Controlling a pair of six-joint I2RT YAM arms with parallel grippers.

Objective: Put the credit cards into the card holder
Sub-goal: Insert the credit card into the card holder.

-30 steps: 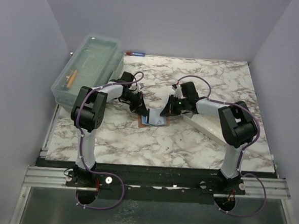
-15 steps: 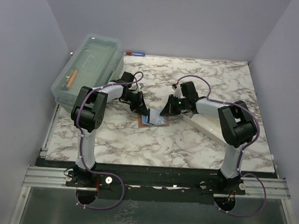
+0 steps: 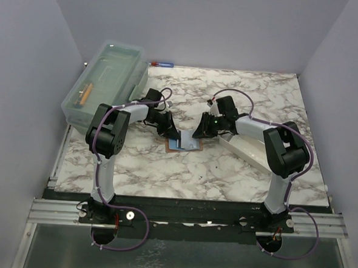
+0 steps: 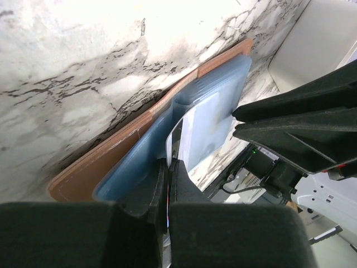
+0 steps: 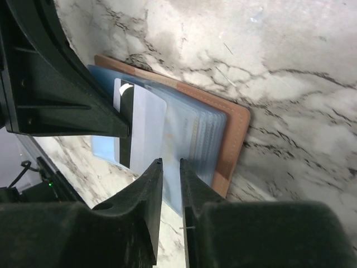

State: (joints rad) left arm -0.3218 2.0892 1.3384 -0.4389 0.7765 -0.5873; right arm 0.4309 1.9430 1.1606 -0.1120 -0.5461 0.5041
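The card holder (image 3: pixel 169 147) lies open on the marble, brown leather (image 5: pixel 233 129) under a fan of clear blue sleeves (image 4: pixel 145 156). One of the credit cards (image 5: pixel 146 125), pale with a dark stripe along one edge, stands in the sleeves (image 5: pixel 192 131). My left gripper (image 4: pixel 168 163) is shut on the card's (image 4: pixel 203 131) thin edge, coming in from the holder's left (image 3: pixel 170 131). My right gripper (image 5: pixel 170 162) hovers over the sleeves on the holder's right (image 3: pixel 198 134). Its jaws stand a narrow gap apart with nothing between them.
A long white tray (image 3: pixel 251 152) lies just right of the holder, under my right arm, and shows in the left wrist view (image 4: pixel 318 56). A clear lidded box (image 3: pixel 106 81) stands at the back left. A small red and blue object (image 3: pixel 161 64) lies at the far edge.
My right gripper's jaws have parted slightly from shut. The left arm shifted a little and keeps its grip on the card.
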